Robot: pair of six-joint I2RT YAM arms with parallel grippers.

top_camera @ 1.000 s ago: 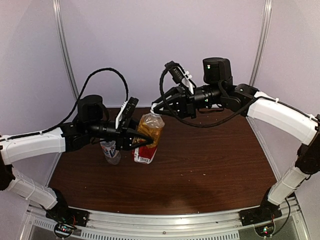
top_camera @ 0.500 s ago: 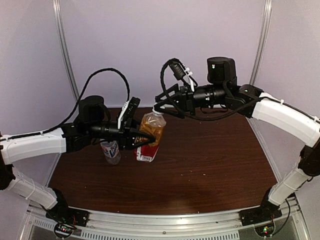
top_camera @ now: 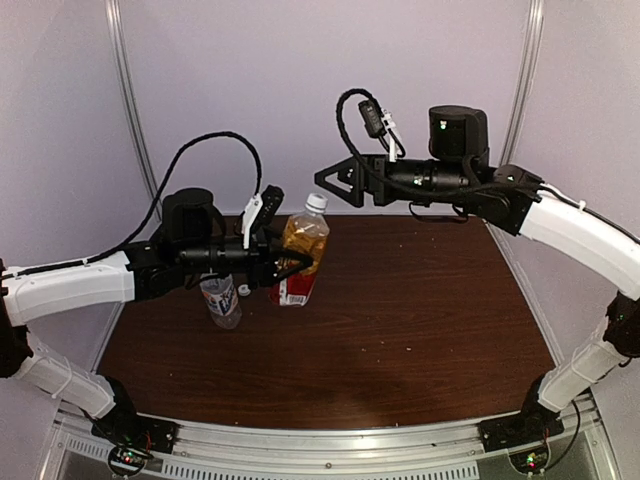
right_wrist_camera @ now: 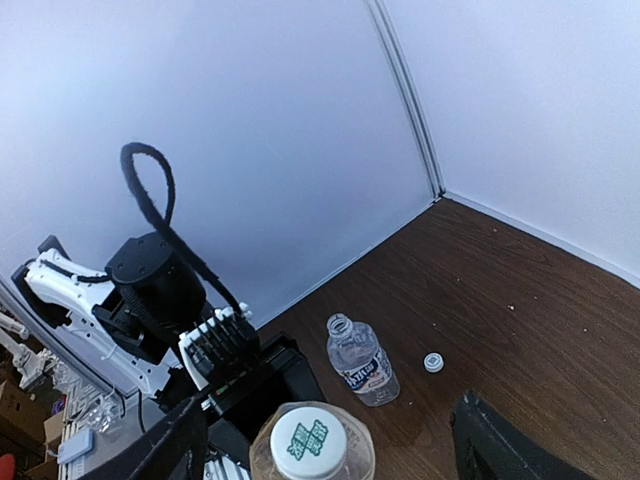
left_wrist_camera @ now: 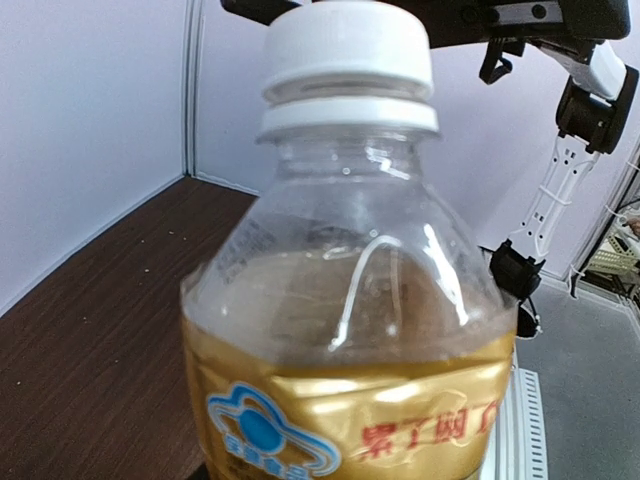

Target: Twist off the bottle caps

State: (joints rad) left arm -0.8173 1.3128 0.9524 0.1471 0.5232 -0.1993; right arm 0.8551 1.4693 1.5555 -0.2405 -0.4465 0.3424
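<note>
— While the left arm's fingers are pinched round the label of the small clear plastic bottle of amber liquid with a red-and-gold label, what is that grip for?

— It works as a vice, I'd say. The bottle is held nearly upright, so it cannot spin when its top is turned. Whether its base touches the dark brown wood-grain counter I cannot tell.

— And the top?

— The round white plastic screw cap is on and looks fully seated. Above and just beyond it hang the right arm's fingers, spread wide. They are apart from the cap, which shows between them in the right wrist view. I read that as lined up to close on it, not yet gripping.

— What else is around the amber bottle?

— To its left and a little nearer stands the small clear plastic bottle of colourless liquid with a white-grey label, neck open. A small round white cap lies on the counter between the two bottles, so that one looks done.

— Is anything in the way?

— Nothing sits between the spread fingers and the cap. The black wrist of the left arm crowds the amber bottle's left side, so the approach is best from above. Beyond it are only pale lilac walls.
</note>
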